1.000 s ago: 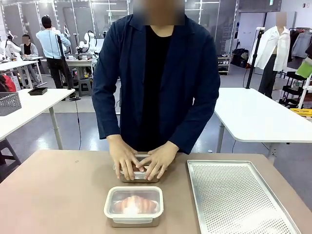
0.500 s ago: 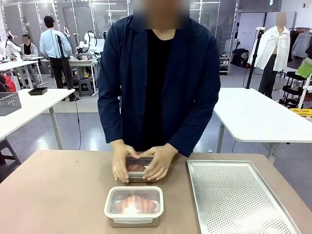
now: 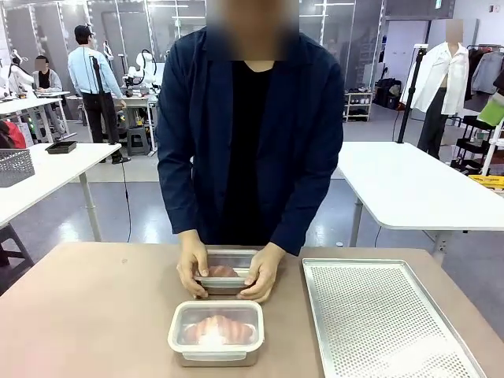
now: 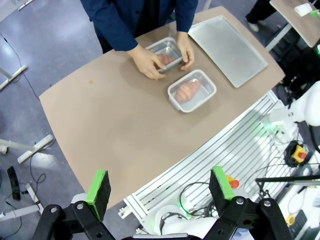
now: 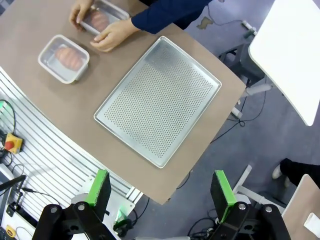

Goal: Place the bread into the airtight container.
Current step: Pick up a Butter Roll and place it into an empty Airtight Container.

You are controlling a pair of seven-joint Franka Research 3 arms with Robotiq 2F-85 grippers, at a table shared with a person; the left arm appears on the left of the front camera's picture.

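The person's hands have slid off the top of the far container (image 3: 226,272) and now grip its two short sides, one hand (image 3: 191,266) on the picture's left and the other hand (image 3: 264,272) on the right. With the palms out of the way, the clear lid and a piece of bread (image 3: 221,271) under it show, where a second ago they were covered. That reads as the lid having been pressed shut, so this box looks finished or nearly so.

Just nearer the robot than that box sits a second container (image 3: 216,331), lidded, with another bread (image 3: 218,329) inside. Beside both, to the right, lies a perforated metal tray (image 3: 386,323), bare.

Both claws hang high above the table (image 3: 87,315): the left claw (image 4: 157,186) and the right claw (image 5: 162,187) each have their green pads spread wide apart, holding nothing.

Whether the far lid's clips are latched is too small to tell, and the person's fingers hide its side edges.
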